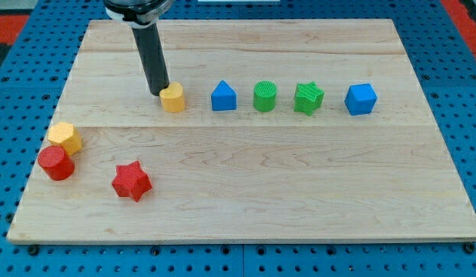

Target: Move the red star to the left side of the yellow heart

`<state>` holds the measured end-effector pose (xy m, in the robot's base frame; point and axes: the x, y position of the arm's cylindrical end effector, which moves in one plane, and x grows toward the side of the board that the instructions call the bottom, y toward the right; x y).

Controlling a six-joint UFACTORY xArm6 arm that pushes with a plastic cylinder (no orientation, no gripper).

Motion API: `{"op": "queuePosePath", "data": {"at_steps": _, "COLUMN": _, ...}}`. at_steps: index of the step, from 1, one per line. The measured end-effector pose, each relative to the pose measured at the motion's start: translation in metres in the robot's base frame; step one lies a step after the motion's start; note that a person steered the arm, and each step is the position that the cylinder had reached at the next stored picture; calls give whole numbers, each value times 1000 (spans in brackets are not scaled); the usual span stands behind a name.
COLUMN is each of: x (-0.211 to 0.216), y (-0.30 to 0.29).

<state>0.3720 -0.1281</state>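
The red star (131,181) lies on the wooden board (246,200) at the view's lower left. The yellow heart (172,98) sits in the upper middle-left, at the left end of a row of blocks. My tip (159,93) is right at the heart's left edge, touching or nearly touching it. The red star is well below and slightly left of the tip, apart from it.
A row runs right from the heart: a blue house-shaped block (223,97), a green cylinder (264,97), a green star (308,98), a blue cube (360,99). A yellow hexagon (65,138) and a red cylinder (55,162) touch near the left edge.
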Motion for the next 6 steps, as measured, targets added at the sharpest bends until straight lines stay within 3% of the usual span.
{"op": "queuePosePath", "data": {"at_steps": 2, "x": 52, "y": -45}}
{"op": "queuePosePath", "data": {"at_steps": 5, "x": 68, "y": 14}}
{"op": "queuePosePath", "data": {"at_steps": 6, "x": 133, "y": 54}}
